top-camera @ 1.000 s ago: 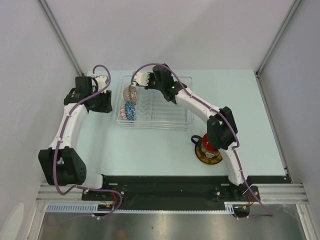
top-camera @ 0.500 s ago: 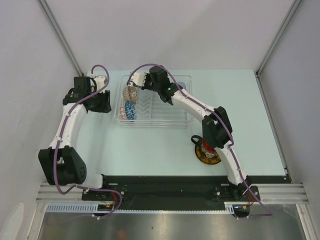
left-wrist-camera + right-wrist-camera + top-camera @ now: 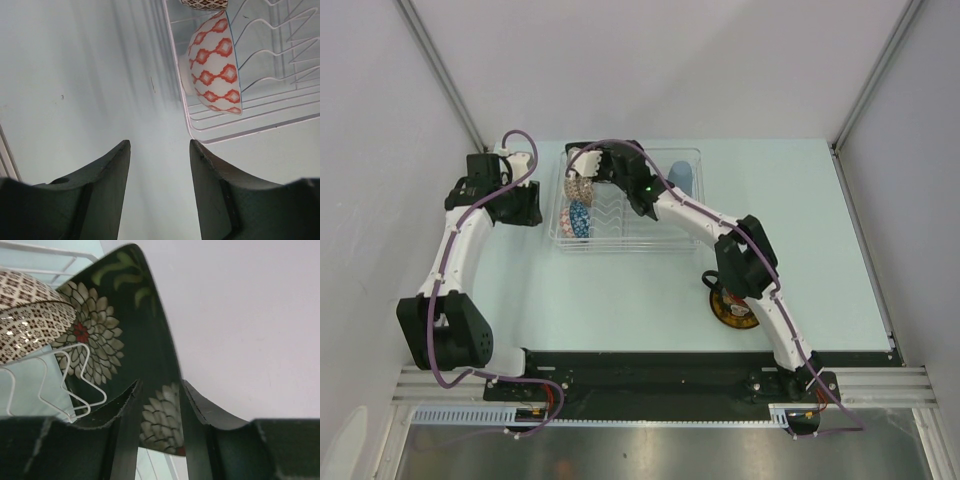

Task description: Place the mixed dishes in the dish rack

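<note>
Right beside black plate [image 3: 131, 315], beige bowl [image 3: 30, 305].

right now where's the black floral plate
The black square floral plate is between the right gripper's parted fingers; in the top view that is the far left corner of the dish rack, beside the beige lattice-patterned bowl.

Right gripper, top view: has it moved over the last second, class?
Yes. The right gripper has shifted left along the far side of the dish rack, towards its left end.
</note>
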`<state>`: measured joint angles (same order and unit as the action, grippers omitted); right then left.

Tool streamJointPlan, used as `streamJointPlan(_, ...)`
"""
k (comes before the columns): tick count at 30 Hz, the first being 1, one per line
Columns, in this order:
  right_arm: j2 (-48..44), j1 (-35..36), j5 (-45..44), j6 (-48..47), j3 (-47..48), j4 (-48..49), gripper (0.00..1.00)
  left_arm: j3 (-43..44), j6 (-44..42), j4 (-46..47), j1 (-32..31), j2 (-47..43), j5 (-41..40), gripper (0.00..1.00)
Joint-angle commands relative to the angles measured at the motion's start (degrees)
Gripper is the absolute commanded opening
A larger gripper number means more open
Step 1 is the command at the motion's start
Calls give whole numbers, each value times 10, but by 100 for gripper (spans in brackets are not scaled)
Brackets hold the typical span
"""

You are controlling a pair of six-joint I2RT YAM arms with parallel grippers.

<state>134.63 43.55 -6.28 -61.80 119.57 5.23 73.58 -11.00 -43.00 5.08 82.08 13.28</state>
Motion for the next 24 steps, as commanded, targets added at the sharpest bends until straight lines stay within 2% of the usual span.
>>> streamJointPlan(1,-16,11,-15,-7,-13,56,40,1,-7,5,6,-3,18,56)
streamJointPlan(11,-54,11,-47,-6,-49,76,42,-2,-3,9,6,-5,21,56)
streamJointPlan(14,-74,12,-71,6,-69,96,47,-3,-3,10,7,-6,20,56)
streamJointPlan(20,-165,12,-154,64,-122,107,66,2,-7,17,6,-9,13,56)
streamJointPlan(24,-236,10,-258,147,-135,39,84,28,-9,13,6,-14,22,56)
